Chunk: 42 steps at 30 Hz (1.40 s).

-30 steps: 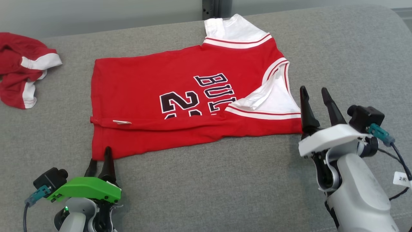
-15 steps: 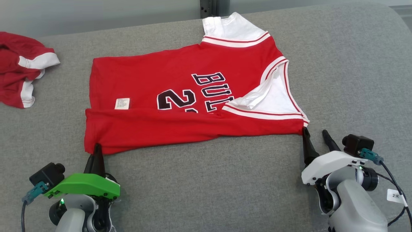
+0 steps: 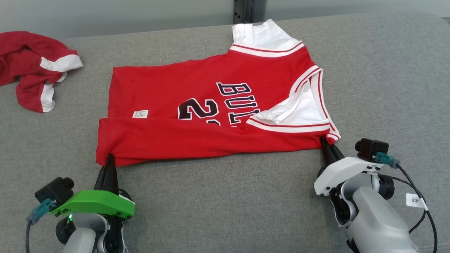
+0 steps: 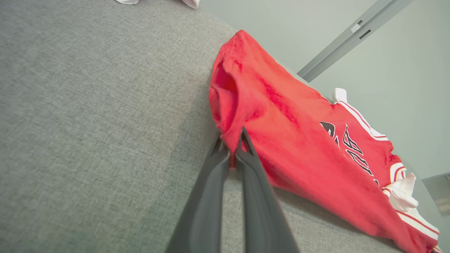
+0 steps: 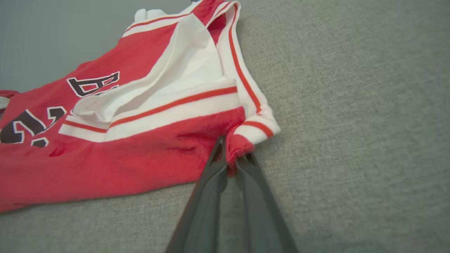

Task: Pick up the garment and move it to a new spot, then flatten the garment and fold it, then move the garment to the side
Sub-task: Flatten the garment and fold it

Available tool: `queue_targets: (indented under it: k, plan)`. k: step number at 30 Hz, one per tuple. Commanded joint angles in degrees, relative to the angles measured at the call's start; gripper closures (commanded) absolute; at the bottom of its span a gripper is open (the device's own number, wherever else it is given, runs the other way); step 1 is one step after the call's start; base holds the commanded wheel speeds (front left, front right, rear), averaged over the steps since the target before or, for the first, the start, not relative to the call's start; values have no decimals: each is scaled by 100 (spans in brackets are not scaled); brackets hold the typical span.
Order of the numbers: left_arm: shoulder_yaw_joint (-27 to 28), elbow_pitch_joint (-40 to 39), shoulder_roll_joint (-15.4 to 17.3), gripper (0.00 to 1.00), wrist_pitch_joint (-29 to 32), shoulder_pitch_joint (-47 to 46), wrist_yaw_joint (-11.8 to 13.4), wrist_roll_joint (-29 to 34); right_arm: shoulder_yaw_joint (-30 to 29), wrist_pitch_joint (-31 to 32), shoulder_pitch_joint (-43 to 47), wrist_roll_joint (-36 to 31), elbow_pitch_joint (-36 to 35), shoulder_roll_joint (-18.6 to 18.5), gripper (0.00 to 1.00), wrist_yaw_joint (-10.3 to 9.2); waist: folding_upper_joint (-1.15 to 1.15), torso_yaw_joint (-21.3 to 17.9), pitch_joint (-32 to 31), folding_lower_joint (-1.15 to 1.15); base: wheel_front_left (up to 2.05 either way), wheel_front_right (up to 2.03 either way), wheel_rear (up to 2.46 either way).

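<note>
Jersey (image 3: 197,91): red, spread across the middle of the grey cushion (image 3: 228,196), near long edge folded over onto the lettering.
Left gripper (image 3: 109,160): fingers together, pinching the near hem corner.
Right gripper (image 3: 326,144): fingers together, pinching the near shoulder corner.
Second garment (image 3: 31,70): crumpled red, far left corner.

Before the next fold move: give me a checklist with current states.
1. Left gripper shut on jersey hem corner: ok.
2. Right gripper shut on jersey shoulder corner: ok.
3. Near edge runs straight between the two grips: ok.
4. White armhole lining lying flat: not ok, it is bunched.
5. Other garment apart from jersey: ok.
6. Number of layers caught in each grip: cannot tell.
</note>
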Motion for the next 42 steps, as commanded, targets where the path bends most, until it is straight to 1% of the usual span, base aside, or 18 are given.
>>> queue_targets:
  k: [1,6,9,13,17,19,22,25,28,29,30,31,36,39,42]
  plan:
    - [5,-34,80,100,-63,102,-31,72,-24,-25,-47,15,-8,-16,100,2,0,-1,-53,0,0,0,0]
    - [-64,-230,151,100,-156,274,-113,169,-201,-52,182,1,-356,-68,100,1,0,-36,-179,0,0,0,0]
    - [-88,-447,198,100,-162,540,-117,177,-252,-27,479,161,-767,-117,100,1,0,-70,-267,0,0,0,0]
    - [-263,-901,306,100,37,1077,-180,158,-165,373,1106,467,-1547,-212,100,1,0,-101,-339,0,0,0,0]
    - [-298,-1406,486,100,220,1689,-13,196,-305,793,1927,694,-2511,-336,100,1,0,-125,-356,0,0,0,0]
    - [-304,-1643,515,100,319,1965,82,149,-455,985,2348,651,-2979,-325,100,1,0,-133,-360,0,0,0,0]
    - [-263,-1865,551,100,423,2239,153,40,-742,1252,2890,564,-3582,-253,100,1,0,-142,-353,0,0,0,0]
    - [-236,-1954,540,100,478,2403,231,-14,-949,1525,3275,539,-4026,-161,100,-1,0,-183,-324,0,0,0,0]
    - [-249,-1910,549,100,497,2472,313,9,-1109,1730,3499,502,-4324,-88,100,-3,0,-242,-290,0,0,0,0]
    - [-244,-1879,531,91,519,2491,329,-23,-1165,1773,3549,496,-4384,-72,87,-3,0,-262,-278,0,0,0,0]
    - [-243,-1856,530,57,526,2510,334,-31,-1189,1816,3592,486,-4437,-56,63,-3,0,-278,-270,0,0,0,0]
    - [-229,-1830,545,0,502,2530,367,-18,-1218,1848,3629,489,-4491,-40,0,-3,0,-299,-260,0,0,0,0]
    - [-106,-1824,655,0,405,2537,410,30,-1365,1904,3716,439,-4658,-11,0,-1,0,-395,-216,0,0,0,0]
    - [12,-1882,803,0,359,2401,451,105,-1459,1834,3648,447,-4715,-7,0,0,0,-456,-190,0,0,0,0]
    - [40,-1950,999,0,404,2110,494,251,-1516,1761,3468,280,-4793,-5,0,0,0,-495,-163,0,0,0,0]
